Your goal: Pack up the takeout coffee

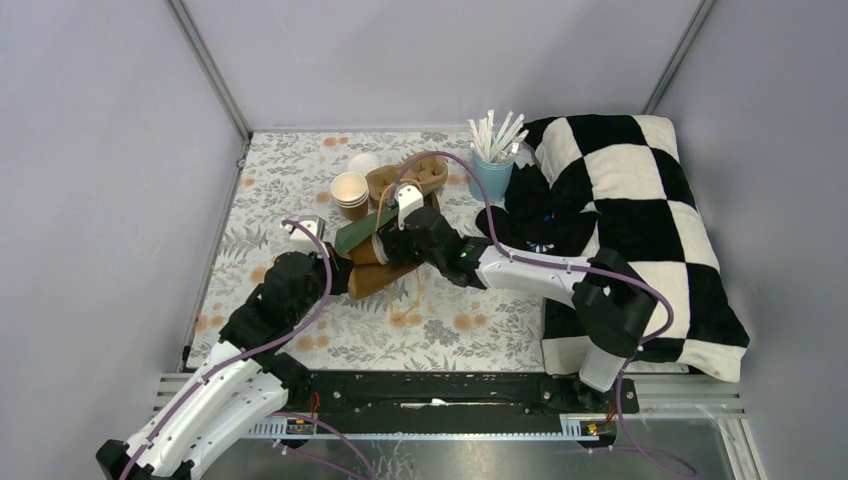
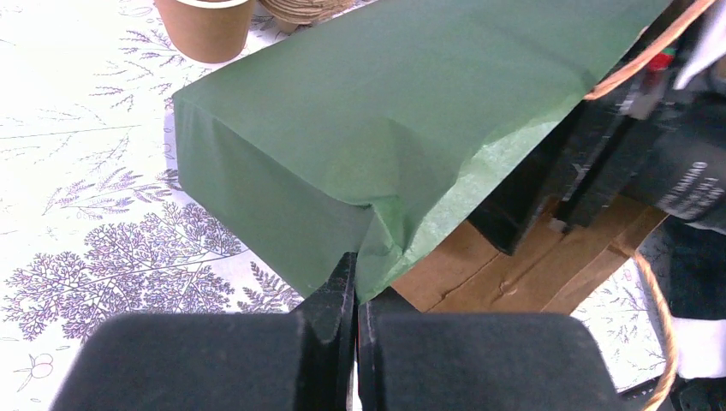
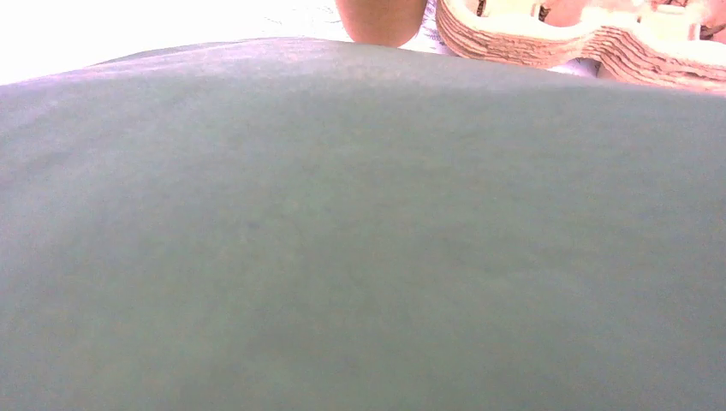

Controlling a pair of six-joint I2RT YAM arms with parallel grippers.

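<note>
Tan paper cups point(image 1: 350, 190) stand stacked at the back of the floral table, with a white lid point(image 1: 363, 163) behind them. One cup's base shows in the left wrist view point(image 2: 208, 26) and the right wrist view point(image 3: 381, 21). A green-and-brown paper bag point(image 1: 360, 236) stands upright in front of them. My left gripper point(image 1: 338, 270) is shut on the bag's green edge point(image 2: 385, 231). My right gripper point(image 1: 388, 248) reaches into the bag's mouth; its black fingers point(image 2: 531, 197) show between the green sheet and the brown panel point(image 2: 514, 274). Green paper point(image 3: 360, 240) fills the right wrist view and hides the fingers.
A brown pulp cup carrier point(image 1: 410, 178) lies just behind the bag, beside the cups. A light-blue cup of white straws point(image 1: 492, 165) stands to its right. A black-and-white checked cloth point(image 1: 640, 230) covers the table's right side. The bag's twine handle point(image 2: 659, 317) trails near the right arm.
</note>
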